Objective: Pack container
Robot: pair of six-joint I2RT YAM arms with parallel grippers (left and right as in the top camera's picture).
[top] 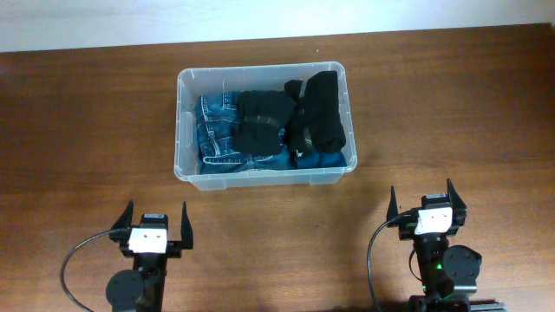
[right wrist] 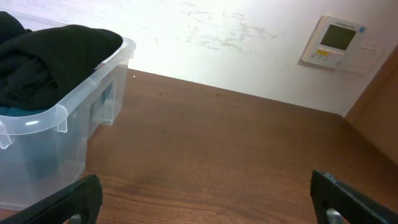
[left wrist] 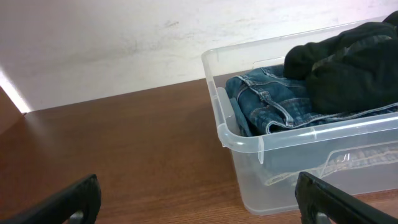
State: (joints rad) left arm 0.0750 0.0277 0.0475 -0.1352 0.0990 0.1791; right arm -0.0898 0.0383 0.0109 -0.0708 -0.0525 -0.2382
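The container (top: pixel 264 176), a clear plastic tub with rounded corners and a rolled rim, sits on the far middle of the counter (top: pixel 87 130), its long sides running left to right. Bare brown wood-grain surface lies open on every side of it: wide stretches to the left and right, a narrower band behind up to the pale wall, and a broad strip in front between the tub and the two arms. Inside, folded blue denim jeans (top: pixel 217 130) with pale stitched seams fill the left and lower part, and soft, matte black garments (top: pixel 325 108) are heaped over the middle and right, rising to about the rim. The left pincer (top: pixel 157 212) rests near the front edge, well apart from the tub's front left corner, its dark fingers spread wide and holding nothing. The right pincer (top: pixel 425 198) sits near the front right, likewise released and empty, with the tub's right end wall off to its left. A small white wall panel (right wrist: pixel 337 43) with a greenish display is mounted on the wall beyond the counter's right side.
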